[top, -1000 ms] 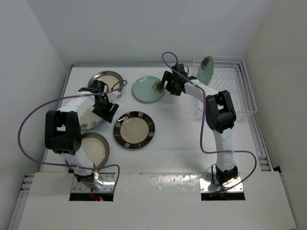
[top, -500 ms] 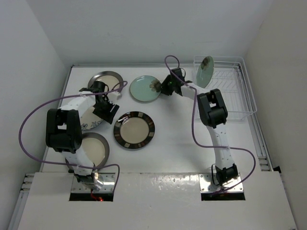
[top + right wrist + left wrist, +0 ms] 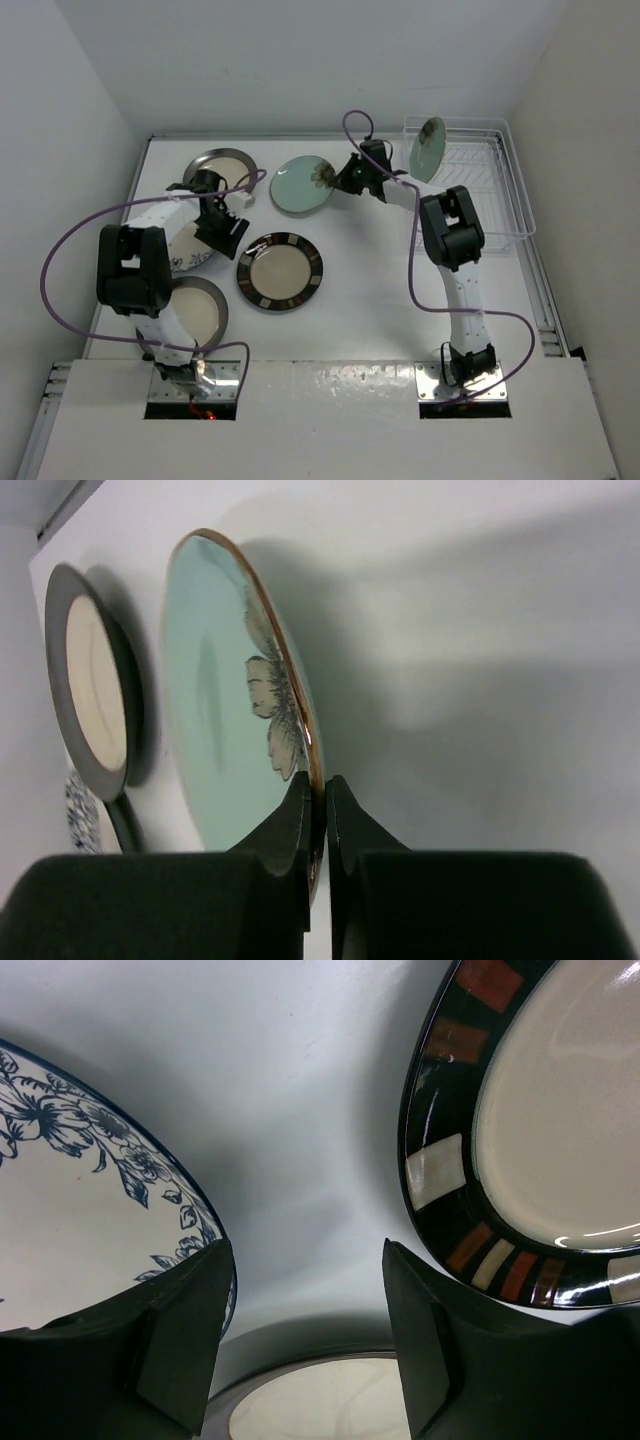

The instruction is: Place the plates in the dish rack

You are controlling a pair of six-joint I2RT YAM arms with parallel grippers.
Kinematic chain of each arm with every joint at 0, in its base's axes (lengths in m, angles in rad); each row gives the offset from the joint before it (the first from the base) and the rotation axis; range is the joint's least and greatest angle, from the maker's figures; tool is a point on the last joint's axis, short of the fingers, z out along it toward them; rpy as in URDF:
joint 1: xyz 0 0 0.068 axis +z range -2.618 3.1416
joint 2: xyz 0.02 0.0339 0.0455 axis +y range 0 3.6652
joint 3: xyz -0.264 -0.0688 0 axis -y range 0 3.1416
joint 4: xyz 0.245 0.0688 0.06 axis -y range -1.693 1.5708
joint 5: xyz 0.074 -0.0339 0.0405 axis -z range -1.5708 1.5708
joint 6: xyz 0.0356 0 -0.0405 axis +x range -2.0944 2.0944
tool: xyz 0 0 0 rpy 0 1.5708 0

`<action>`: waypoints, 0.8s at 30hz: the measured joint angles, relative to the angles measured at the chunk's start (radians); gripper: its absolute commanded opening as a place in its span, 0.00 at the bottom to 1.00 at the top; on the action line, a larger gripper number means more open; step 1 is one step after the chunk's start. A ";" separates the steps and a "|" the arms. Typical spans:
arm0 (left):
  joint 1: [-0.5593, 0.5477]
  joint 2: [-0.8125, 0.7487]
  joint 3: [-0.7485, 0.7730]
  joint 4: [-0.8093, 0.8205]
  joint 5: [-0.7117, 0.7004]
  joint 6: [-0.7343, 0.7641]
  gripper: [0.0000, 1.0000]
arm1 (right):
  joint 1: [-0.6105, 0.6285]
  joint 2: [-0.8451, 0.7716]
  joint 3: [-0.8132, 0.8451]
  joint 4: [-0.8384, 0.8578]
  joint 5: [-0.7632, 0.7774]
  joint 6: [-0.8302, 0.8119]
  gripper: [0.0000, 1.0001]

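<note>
The mint green plate [image 3: 215, 710] is pinched by its rim between the closed right jaws, so a slip onto the counter [image 3: 480, 630] could be caused by that narrow hold on the way to the dish rack [image 3: 492, 190], while the left jaws are held open and empty.

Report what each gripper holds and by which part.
Right gripper pinches the mint green plate by its gold-edged rim. Left gripper holds nothing; its jaws stand open.

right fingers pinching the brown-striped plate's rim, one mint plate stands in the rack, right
No: the right wrist view shows the right fingers pinching the rim of a mint green flower plate. Another mint plate does stand in the dish rack.
</note>
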 measured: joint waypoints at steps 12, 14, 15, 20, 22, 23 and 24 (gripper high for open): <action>0.000 0.008 0.013 0.000 0.018 0.000 0.67 | -0.166 -0.470 -0.006 -0.114 0.023 -0.326 0.00; 0.000 0.008 0.013 0.000 0.019 0.000 0.67 | -0.217 -0.541 0.013 -0.118 0.039 -0.381 0.00; 0.000 0.008 0.013 0.001 0.019 0.000 0.67 | -0.251 -0.583 0.019 -0.121 0.053 -0.426 0.00; 0.000 0.008 0.013 0.001 0.022 0.000 0.67 | -0.380 -0.734 0.037 -0.158 0.182 -0.646 0.00; -0.003 0.009 0.013 0.000 0.022 0.000 0.67 | -0.434 -0.764 0.057 -0.177 0.241 -0.743 0.00; -0.003 0.009 0.013 0.000 0.023 0.000 0.67 | -0.454 -0.771 0.067 -0.184 0.266 -0.789 0.00; -0.005 0.010 0.013 0.000 0.023 0.000 0.67 | -0.470 -0.774 0.075 -0.191 0.291 -0.830 0.00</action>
